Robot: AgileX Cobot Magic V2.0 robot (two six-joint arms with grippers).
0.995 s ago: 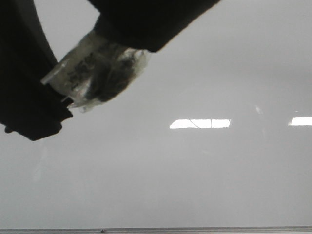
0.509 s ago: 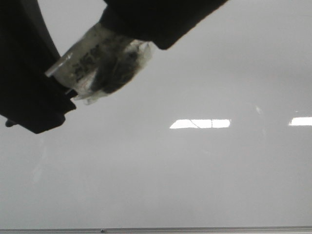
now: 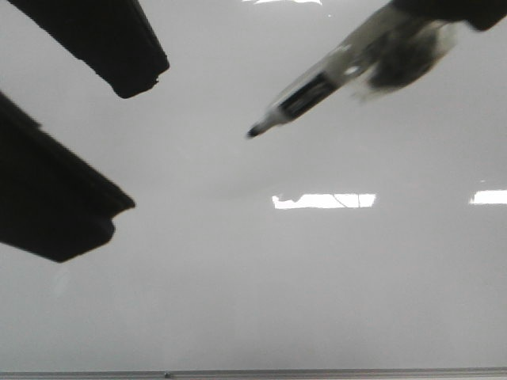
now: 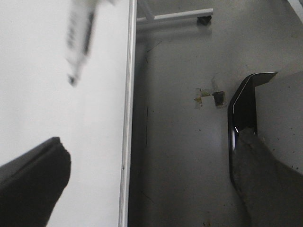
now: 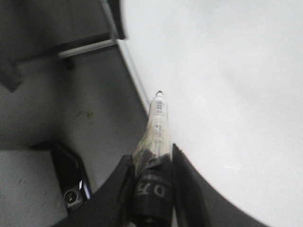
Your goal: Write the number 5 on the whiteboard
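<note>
The whiteboard (image 3: 317,277) fills the front view, glossy grey-white with glare patches; no number 5 shows on it. My right gripper (image 5: 152,156) is shut on a tape-wrapped black marker (image 5: 157,118). The marker (image 3: 317,89) slants in from the upper right, its black tip bare and a little off the board's middle. My left gripper (image 3: 139,142) is open and empty at the left, its two dark fingers wide apart. One left finger (image 4: 33,179) shows over the whiteboard (image 4: 38,109), with the blurred marker (image 4: 78,38) beyond it.
The board's thin metal frame (image 3: 253,372) runs along the near edge and also shows in the left wrist view (image 4: 128,118). Beyond it lie the grey floor (image 4: 180,142), a stand's white bar (image 4: 175,15) and a glossy black part (image 4: 236,127).
The marker and the right gripper have swung from the upper left to the upper right, and the marker's tip now shows. The left gripper's fingers now stand apart at the left.
</note>
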